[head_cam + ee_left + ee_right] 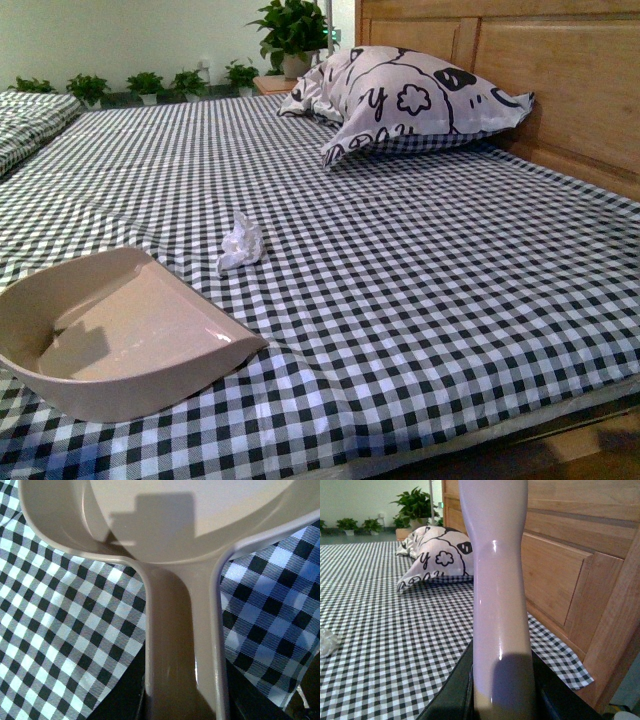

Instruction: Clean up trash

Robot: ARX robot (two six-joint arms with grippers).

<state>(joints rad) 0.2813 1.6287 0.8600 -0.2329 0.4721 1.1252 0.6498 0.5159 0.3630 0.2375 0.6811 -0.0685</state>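
The trash (240, 243) is a small crumpled white wad of tissue lying on the checked bed sheet (420, 270), just beyond the beige dustpan (110, 335). The pan's open mouth faces the wad from the near left. In the left wrist view, my left gripper (182, 707) is shut on the dustpan handle (182, 645), with the pan (190, 520) ahead of it. My right gripper (502, 700) is shut on the pale brush handle (497, 595), which stands up through the right wrist view. The trash (327, 642) shows at that view's edge. Neither arm appears in the front view.
A large white pillow (410, 100) with black cartoon print leans at the wooden headboard (560, 80) on the far right. Potted plants (150, 85) line the far wall. The bed's near edge (480, 435) runs along the lower right.
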